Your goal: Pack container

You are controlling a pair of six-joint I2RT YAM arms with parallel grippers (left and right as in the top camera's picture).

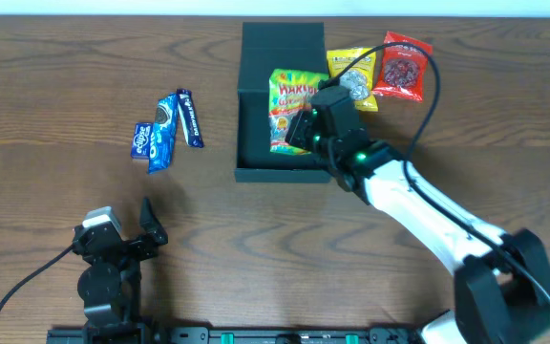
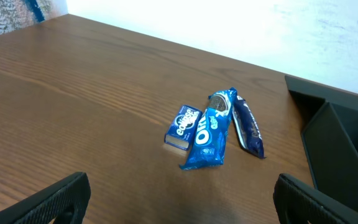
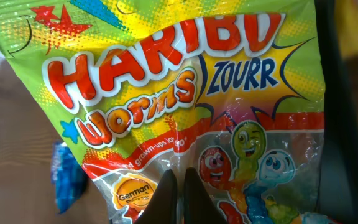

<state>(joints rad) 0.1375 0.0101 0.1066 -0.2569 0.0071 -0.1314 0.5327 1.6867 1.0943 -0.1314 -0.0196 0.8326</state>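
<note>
Three blue snacks lay bunched left of centre on the brown wooden table [image 1: 55,86]: a small blue box [image 1: 144,139], a blue Oreo wrapper [image 1: 163,129] and a slim dark-blue bar [image 1: 190,117]. All three were well apart from the container. A yellow foil snack packet [image 1: 349,69] and a red snack packet [image 1: 402,65] sat just beside the container's right side, the yellow one partly hidden by the right arm. The dark teal-green matte square container [image 1: 254,124] sat upper-middle on the table, flap lid open toward the far edge, interior dark. A green-yellow Haribo worms bag [image 1: 289,96] hung tilted inside it; could not tell if it touched the bottom. The right end effector [image 3: 179,183] pinched the bag's edge, fingers nearly together. The left end effector [image 1: 122,229] sat front-left, fingers spread wide, holding nothing.
</note>
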